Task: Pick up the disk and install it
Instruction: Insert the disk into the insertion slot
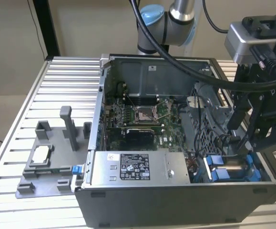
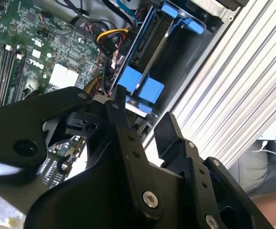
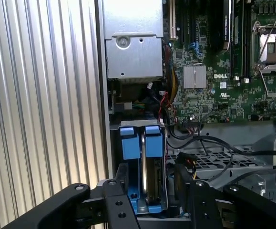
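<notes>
1. Standing on edge in its bay, the flat silver metal disk in its blue plastic carrier frame [image 3: 149,176] is down inside the open dark grey metal computer case [image 1: 176,205]. It sits at the case's near corner on the exterior view's right, tight against the side wall. From where I stand it looks fully seated, its blue tabs level with the neighbouring carrier.
2. Hovering right over it, the black two-fingered gripper [image 3: 152,169] has its jaws spread, one finger on each side of the carrier. A gap shows at the finger nearer the cables, so it is grasping nothing. I would judge the straddle is there to keep the fingers lined up with the narrow slot.
3. Beside the bay, red, yellow and black cables [image 3: 168,112] run toward the green motherboard [image 3: 214,81], which covers the case floor.
4. Along the case's near edge lies the large grey metal box with a black-and-white sticker [image 1: 138,167].
5. Outside the case, on the ribbed aluminium table [image 1: 61,81], a grey plastic fixture [image 1: 33,183] holds a small silver square chip [image 1: 41,153], well apart from the work.
</notes>
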Tool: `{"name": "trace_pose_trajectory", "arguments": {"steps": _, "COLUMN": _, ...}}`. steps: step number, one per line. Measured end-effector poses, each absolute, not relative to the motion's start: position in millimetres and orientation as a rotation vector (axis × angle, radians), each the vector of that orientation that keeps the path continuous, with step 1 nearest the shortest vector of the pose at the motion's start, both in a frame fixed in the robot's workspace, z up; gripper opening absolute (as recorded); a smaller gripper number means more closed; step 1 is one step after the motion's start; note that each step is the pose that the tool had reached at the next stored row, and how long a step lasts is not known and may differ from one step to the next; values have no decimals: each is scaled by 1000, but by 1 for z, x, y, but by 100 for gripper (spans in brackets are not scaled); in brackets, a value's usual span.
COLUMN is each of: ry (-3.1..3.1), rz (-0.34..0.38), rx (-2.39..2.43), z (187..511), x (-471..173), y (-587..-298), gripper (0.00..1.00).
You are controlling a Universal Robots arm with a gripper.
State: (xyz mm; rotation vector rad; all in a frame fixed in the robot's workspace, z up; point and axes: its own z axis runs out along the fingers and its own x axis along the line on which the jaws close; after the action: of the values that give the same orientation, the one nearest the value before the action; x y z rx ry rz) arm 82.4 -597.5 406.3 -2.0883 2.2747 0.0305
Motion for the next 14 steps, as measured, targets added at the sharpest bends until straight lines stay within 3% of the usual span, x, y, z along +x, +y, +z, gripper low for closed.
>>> {"name": "trace_pose_trajectory", "arguments": {"steps": 14, "ry": 2264, "rz": 46, "rx": -2078, "z": 396, "x": 84, "y": -597, "gripper": 100}}
